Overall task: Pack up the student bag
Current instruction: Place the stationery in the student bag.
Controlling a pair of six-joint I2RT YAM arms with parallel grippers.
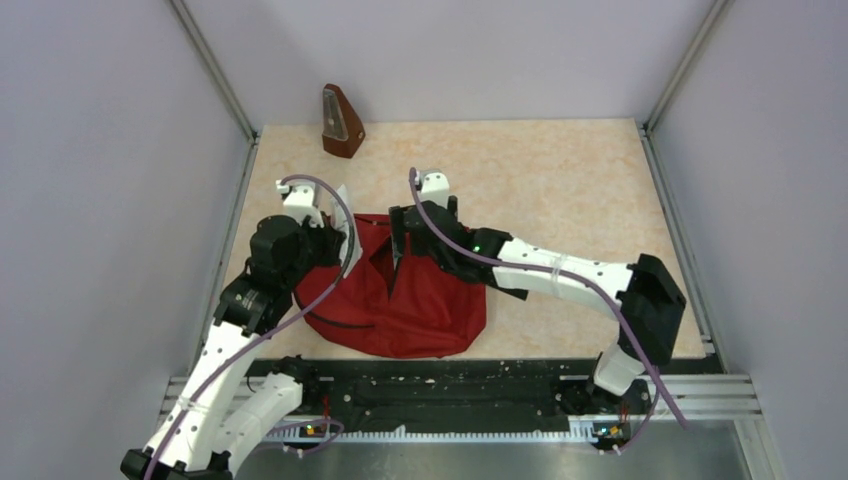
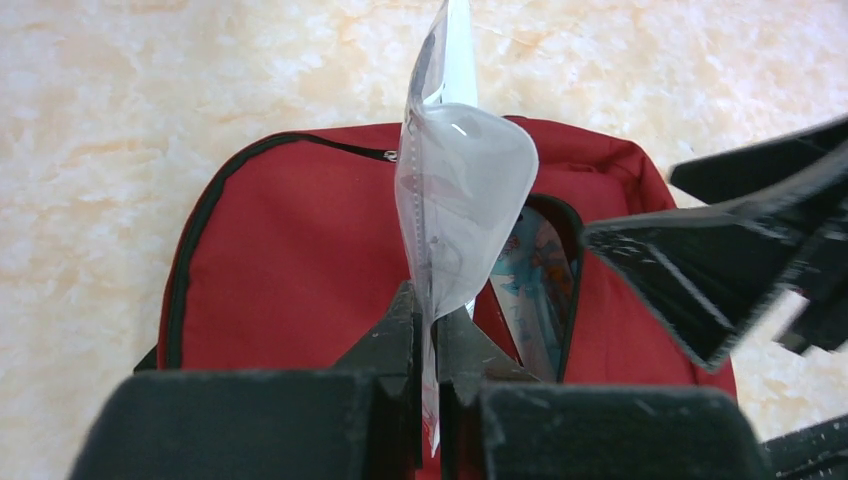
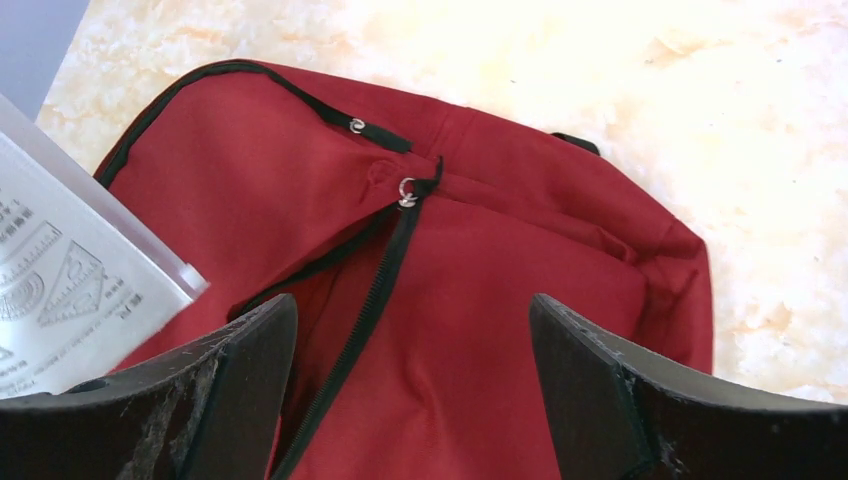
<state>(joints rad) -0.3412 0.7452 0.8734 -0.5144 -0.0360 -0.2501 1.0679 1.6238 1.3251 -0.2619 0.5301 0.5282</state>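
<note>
The student bag is a dark red backpack lying flat near the front middle of the table, its black zipper open. It also shows in the left wrist view and the right wrist view. My left gripper is shut on a clear plastic sleeve with a ruler set, held upright over the bag's left side. Its printed card shows in the right wrist view. A colourful book sits inside the opening. My right gripper is open above the bag's zipper opening.
A brown metronome stands at the back left of the table. Grey walls with metal posts close in the left, right and back. A black rail runs along the near edge.
</note>
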